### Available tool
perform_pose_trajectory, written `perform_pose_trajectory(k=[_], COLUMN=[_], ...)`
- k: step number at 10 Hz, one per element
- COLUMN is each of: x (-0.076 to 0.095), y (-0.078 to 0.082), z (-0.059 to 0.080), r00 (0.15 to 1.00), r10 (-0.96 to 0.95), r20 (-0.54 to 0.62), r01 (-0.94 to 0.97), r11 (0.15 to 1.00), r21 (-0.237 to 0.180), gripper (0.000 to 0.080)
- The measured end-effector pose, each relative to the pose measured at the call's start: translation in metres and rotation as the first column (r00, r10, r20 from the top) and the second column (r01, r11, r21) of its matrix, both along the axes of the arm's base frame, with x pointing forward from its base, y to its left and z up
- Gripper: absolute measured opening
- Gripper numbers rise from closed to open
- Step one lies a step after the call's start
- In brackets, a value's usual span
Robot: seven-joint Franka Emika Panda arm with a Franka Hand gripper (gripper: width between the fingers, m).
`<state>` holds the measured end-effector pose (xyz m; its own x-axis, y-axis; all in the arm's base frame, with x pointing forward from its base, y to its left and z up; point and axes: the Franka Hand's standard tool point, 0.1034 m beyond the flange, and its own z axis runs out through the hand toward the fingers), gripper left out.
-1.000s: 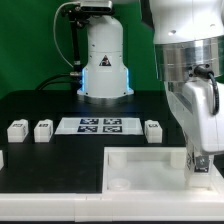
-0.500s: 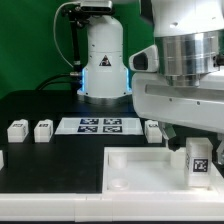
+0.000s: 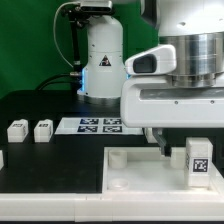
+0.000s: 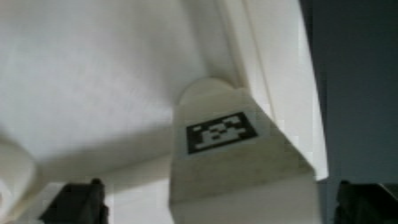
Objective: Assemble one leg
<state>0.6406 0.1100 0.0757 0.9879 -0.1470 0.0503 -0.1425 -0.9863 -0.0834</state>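
Note:
A leg, a small white block with a black-and-white tag facing the camera, stands upright at the exterior view's right end of the large white tabletop. My gripper hangs just above it, with one dark finger to the exterior view's left of the leg. In the wrist view the leg lies between my gripper's two dark fingertips, which stand wide apart with gaps to the leg. The gripper is open.
Two more white legs stand in a row at the exterior view's left of the marker board. Another white part shows at the left edge. The arm's base rises at the back.
The hand has turned over the tabletop's right end and now spreads wide across the view. The leg's tag face has come into sight. The hand now hides the leg right of the marker board.

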Motion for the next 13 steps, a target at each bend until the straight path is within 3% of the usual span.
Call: perform_pose_trajectory(k=[2, 4, 5, 6, 8, 10, 12, 13], x=[-0.0002, -0.0004, -0.0005, -0.0006, -0.0006, 0.0004, 0.0029, 0.0031], y=[0.0007, 0.0013, 0.002, 0.0017, 0.0006, 0.0011, 0.0023, 0.0009], z=[-0.0002, -0.0003, -0.0004, -0.0006, -0.0011, -0.0009, -0.0013, -0.0012], r00=[1.0, 0.995, 0.979, 0.964, 0.862, 0.616, 0.17, 0.068], r10=[-0.018, -0.099, -0.201, -0.264, -0.503, -0.782, -0.976, -0.988], r20=[-0.002, -0.009, -0.019, -0.026, -0.054, -0.097, -0.138, -0.14], r01=[0.018, 0.099, 0.202, 0.265, 0.505, 0.785, 0.979, 0.991], r11=[1.0, 0.995, 0.979, 0.964, 0.862, 0.619, 0.183, 0.083], r21=[0.004, 0.014, 0.02, 0.023, 0.03, -0.007, -0.086, -0.105], gripper=[0.0649, 0.0376, 0.0376, 0.0291, 0.0291, 0.0291, 0.0291, 0.0292])
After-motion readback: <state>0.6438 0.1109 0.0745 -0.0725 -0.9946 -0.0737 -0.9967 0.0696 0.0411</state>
